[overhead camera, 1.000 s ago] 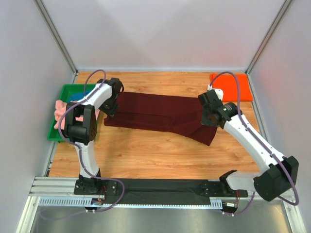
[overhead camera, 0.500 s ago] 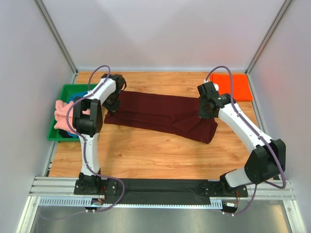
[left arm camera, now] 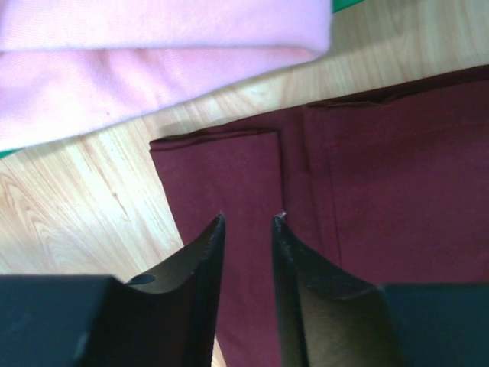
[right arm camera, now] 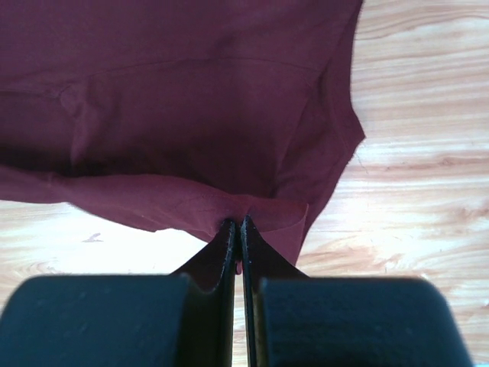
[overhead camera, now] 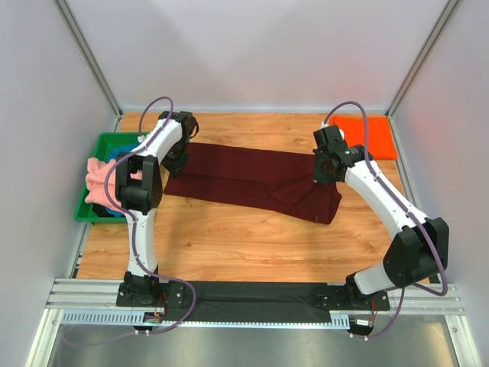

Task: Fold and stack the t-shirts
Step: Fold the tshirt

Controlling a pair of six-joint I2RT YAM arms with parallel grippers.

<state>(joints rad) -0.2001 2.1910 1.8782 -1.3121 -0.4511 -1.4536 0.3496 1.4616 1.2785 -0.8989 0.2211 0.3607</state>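
Left end effector [left arm camera: 246,222] newly ajar; maroon t-shirt [overhead camera: 244,180]

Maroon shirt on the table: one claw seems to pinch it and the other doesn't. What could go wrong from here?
1. Only the right gripper pinches the maroon shirt. The left gripper stands open over the other end, so a pull might drag the cloth askew.
2. The pinch is on a thin edge fold and could slip.

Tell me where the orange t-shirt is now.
In the top view, the orange t-shirt lies in the far right corner of the table, beyond the right gripper and the maroon t-shirt.
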